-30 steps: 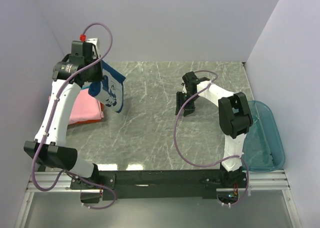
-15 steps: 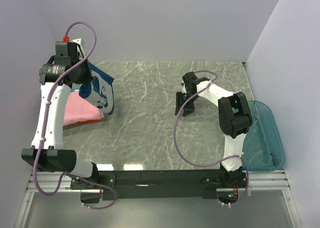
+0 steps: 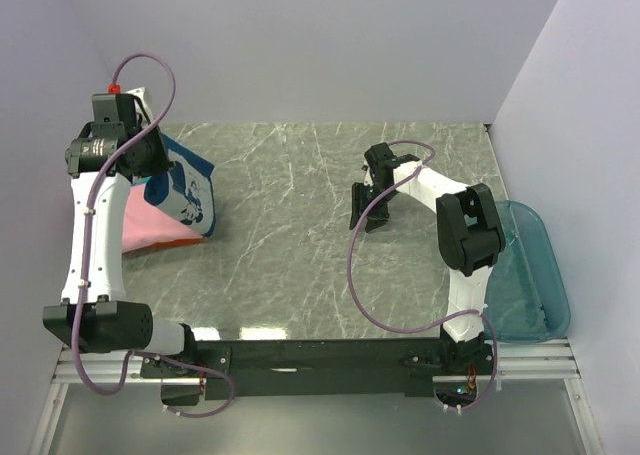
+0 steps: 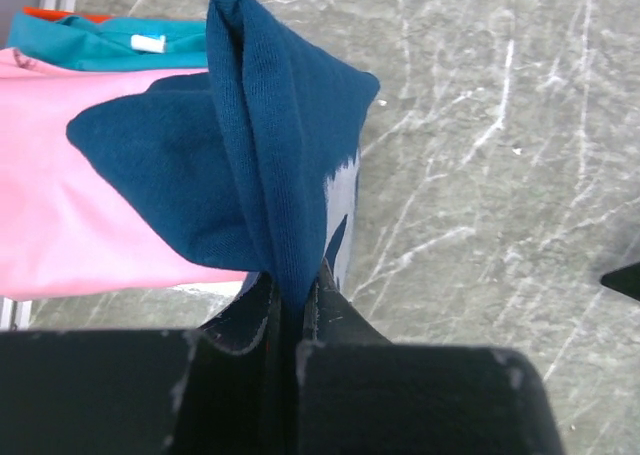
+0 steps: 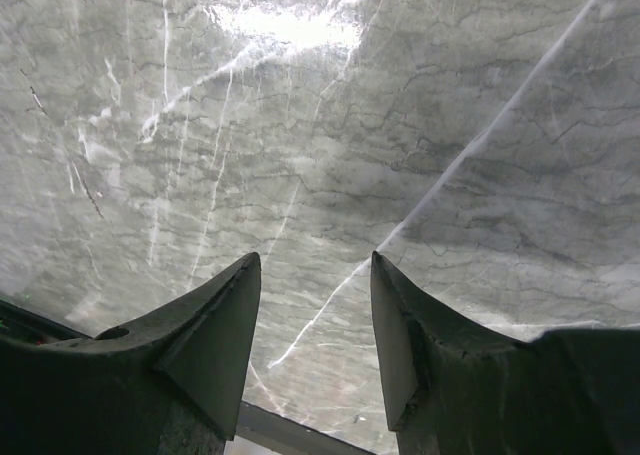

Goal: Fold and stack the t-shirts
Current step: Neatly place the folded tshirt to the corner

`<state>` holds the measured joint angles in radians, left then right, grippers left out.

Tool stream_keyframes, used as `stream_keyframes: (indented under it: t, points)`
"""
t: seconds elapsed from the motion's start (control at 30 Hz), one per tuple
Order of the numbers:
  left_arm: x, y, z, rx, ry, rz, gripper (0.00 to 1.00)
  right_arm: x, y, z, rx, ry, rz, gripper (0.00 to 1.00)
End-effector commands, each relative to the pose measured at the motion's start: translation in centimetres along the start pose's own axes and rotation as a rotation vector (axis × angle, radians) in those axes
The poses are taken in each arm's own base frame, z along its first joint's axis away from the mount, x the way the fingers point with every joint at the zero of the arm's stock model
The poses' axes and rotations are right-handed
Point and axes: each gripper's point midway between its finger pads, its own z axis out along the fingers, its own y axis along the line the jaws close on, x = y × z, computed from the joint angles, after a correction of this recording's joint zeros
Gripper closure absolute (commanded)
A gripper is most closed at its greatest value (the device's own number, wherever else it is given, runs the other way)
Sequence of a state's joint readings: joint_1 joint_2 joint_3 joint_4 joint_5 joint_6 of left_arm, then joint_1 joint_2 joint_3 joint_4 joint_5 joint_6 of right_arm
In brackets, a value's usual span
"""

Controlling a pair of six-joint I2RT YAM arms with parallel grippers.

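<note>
Pinching a fold of the navy shirt (image 4: pixel 270 145), the left gripper (image 4: pixel 290 305) has swung it leftward over the last second, so it now hangs above the pink shirt (image 4: pixel 60 215); stacking looks close. The right gripper (image 5: pixel 312 305) hovers spread over the table (image 5: pixel 300 125), empty. The teal shirt (image 4: pixel 100 47) has a white tag (image 4: pixel 149 43), unreadable; the navy shirt's pale print (image 4: pixel 340 190) shows no legible words
</note>
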<state>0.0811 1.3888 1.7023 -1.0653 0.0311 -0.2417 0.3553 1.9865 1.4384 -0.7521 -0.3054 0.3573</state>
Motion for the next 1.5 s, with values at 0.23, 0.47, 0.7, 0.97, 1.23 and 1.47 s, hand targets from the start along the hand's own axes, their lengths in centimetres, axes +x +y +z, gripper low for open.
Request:
stream_keyframes:
  t: [0.23, 0.47, 0.7, 0.97, 1.23, 1.47]
  points:
    - [-1.3, 2.6, 1.0, 0.003, -0.077, -0.009, 1.0, 0.7, -0.4, 0.3, 0.002, 0.012, -0.006, 0.45]
    - [-0.3, 5.7, 3.0, -0.081, -0.047, -0.05, 1.0, 0.9, -0.7, 0.1, 0.007, 0.014, -0.008, 0.45]
    - [1.0, 9.8, 4.4, -0.199, -0.02, -0.11, 1.0, 0.7, -0.3, -0.3, 0.004, 0.01, -0.019, 0.45]
    - [2.9, 13.9, 6.2, -0.273, 0.023, -0.202, 1.0, 0.3, 0.0, -1.3, 0.001, -0.007, -0.03, 0.45]
    - [4.2, 18.2, 7.1, -0.376, 0.048, -0.311, 1.0, 0.3, 0.2, -1.6, -0.008, -0.012, -0.026, 0.45]
    - [5.4, 21.4, 7.1, -0.48, 0.066, -0.407, 0.86, 0.0, 0.5, -2.3, -0.013, -0.023, -0.039, 0.45]
